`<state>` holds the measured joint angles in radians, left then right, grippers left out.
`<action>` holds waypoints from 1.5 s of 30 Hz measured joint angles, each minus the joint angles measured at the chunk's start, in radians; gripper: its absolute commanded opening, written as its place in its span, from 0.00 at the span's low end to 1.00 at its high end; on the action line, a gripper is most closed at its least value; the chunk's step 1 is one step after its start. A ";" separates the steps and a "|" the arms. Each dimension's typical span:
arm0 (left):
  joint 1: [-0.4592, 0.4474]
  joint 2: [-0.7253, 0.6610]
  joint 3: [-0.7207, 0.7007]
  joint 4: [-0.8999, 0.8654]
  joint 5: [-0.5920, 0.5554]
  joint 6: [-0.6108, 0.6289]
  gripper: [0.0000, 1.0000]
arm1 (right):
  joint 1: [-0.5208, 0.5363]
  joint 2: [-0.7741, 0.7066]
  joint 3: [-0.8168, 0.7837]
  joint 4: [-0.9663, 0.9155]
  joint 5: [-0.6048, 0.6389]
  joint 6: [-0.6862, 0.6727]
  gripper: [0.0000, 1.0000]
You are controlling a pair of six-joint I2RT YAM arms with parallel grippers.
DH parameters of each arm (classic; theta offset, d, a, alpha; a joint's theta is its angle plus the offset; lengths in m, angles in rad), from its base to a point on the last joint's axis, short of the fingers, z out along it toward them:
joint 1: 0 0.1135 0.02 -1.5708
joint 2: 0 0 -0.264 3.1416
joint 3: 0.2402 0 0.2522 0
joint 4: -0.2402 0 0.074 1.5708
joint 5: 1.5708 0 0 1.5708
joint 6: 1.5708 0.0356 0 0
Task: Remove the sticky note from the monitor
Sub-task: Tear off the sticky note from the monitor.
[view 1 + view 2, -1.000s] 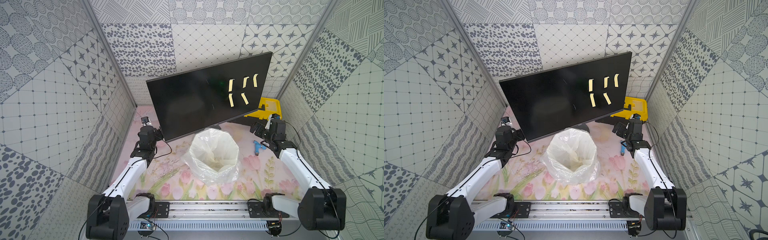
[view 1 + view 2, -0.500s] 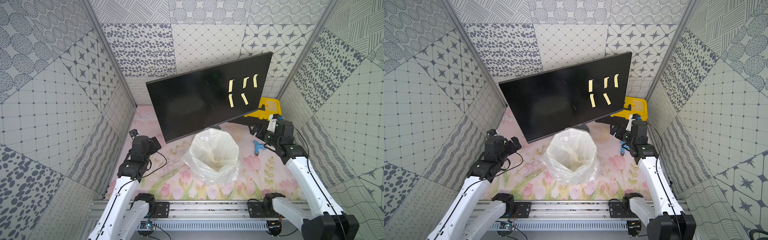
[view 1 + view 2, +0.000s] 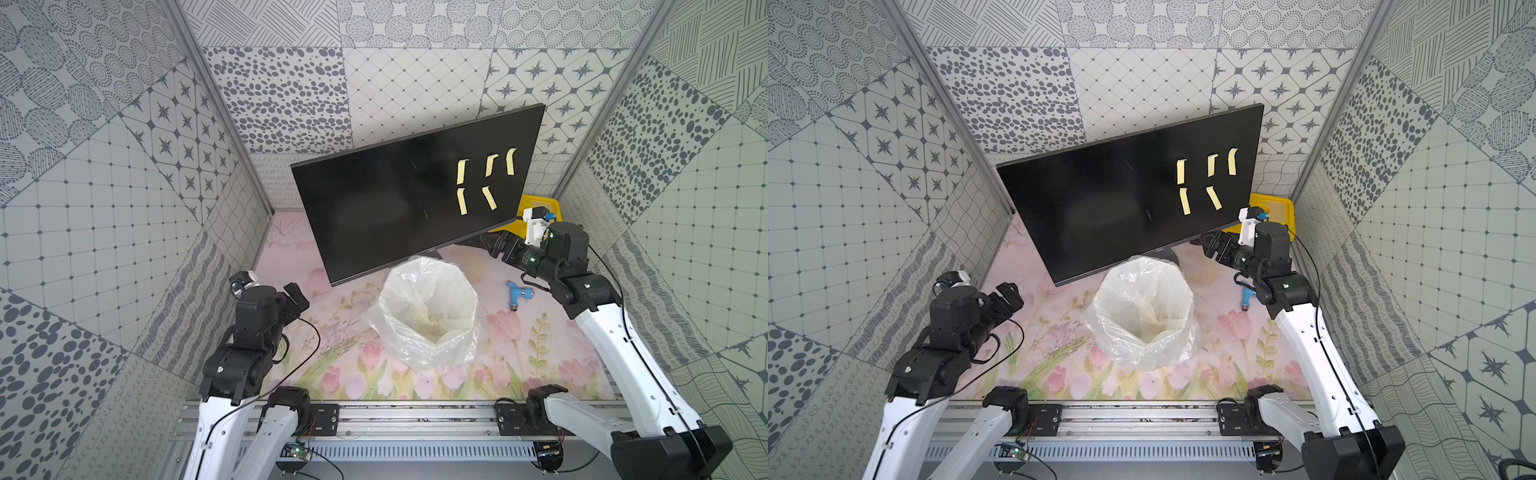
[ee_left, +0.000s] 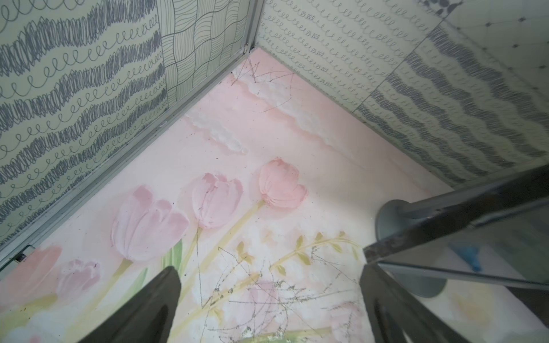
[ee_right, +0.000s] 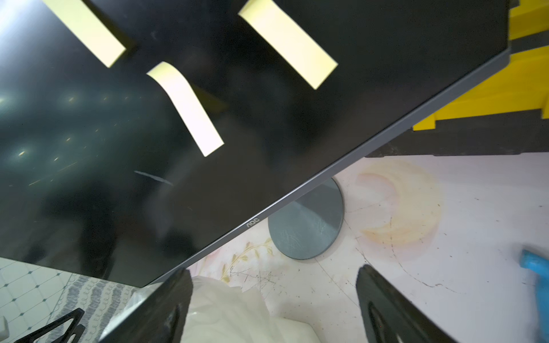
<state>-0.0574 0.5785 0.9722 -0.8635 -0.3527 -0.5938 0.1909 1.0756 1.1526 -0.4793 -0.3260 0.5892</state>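
Five yellow sticky notes (image 3: pixel 461 171) cling to the upper right of the black monitor (image 3: pixel 386 216) at frame centre. The right gripper (image 3: pixel 494 246), jaws wide and empty, hangs by its lower right corner. The left gripper (image 3: pixel 297 296), also wide, sits lower left. A clumsy reach could shove the monitor.

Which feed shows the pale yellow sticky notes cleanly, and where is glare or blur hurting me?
Right wrist view: pale yellow sticky notes crisp, though glare whitens part of the flat black monitor and light specks reflect in it; blue plastic fitting blurred. Both top views: even light, five notes clear, no glare. Left wrist view: only the monitor's edge, soft; no notes.
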 measured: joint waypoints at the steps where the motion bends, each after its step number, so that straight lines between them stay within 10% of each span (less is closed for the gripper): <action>1: 0.000 -0.018 0.024 -0.027 0.021 -0.006 0.99 | 0.003 0.006 0.013 0.000 -0.007 0.006 0.90; 27: -0.045 0.025 0.152 -0.021 0.786 -0.395 0.99 | 0.011 0.270 0.114 0.324 -0.199 0.297 0.76; 38: -0.640 0.311 0.277 0.053 0.628 -0.348 0.99 | 0.040 0.270 0.098 0.381 -0.180 0.313 0.76; 45: -0.784 0.402 0.306 0.059 0.487 -0.306 0.99 | 0.044 0.270 0.089 0.398 -0.166 0.321 0.73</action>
<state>-0.8417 0.9810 1.2785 -0.8043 0.1341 -0.8997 0.2348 1.3460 1.2415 -0.0814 -0.4923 0.9100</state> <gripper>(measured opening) 0.994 0.741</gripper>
